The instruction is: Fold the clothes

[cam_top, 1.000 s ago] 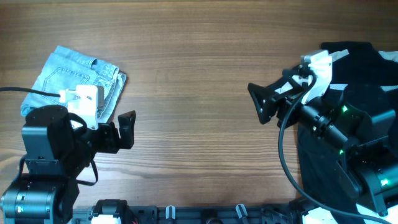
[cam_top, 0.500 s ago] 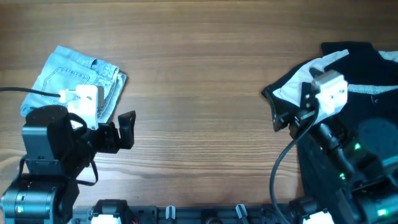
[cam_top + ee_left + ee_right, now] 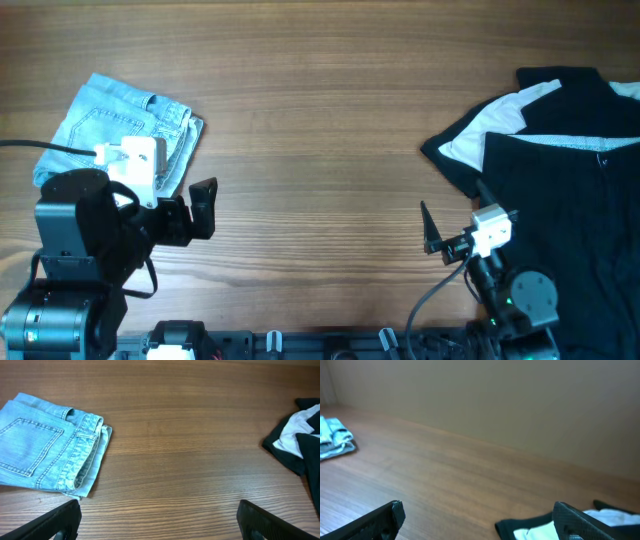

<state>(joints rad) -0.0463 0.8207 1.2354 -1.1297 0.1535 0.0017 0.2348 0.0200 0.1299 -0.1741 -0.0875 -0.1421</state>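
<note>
The pale blue denim shorts (image 3: 125,130) lie folded at the table's far left, back pocket up. They also show in the left wrist view (image 3: 47,452) and small in the right wrist view (image 3: 335,440). My left gripper (image 3: 203,205) is open and empty, just right of and nearer than the shorts, not touching them. My right gripper (image 3: 430,232) is open and empty near the table's front edge, left of the black-and-white garment (image 3: 560,190).
The black-and-white garment lies spread over the right side of the table, its edge in the left wrist view (image 3: 297,445) and the right wrist view (image 3: 540,527). Bare wooden table (image 3: 320,150) lies between the two garments.
My right arm has pulled back from over the black-and-white garment toward the front edge, uncovering the garment. The left arm and shorts have not moved.
</note>
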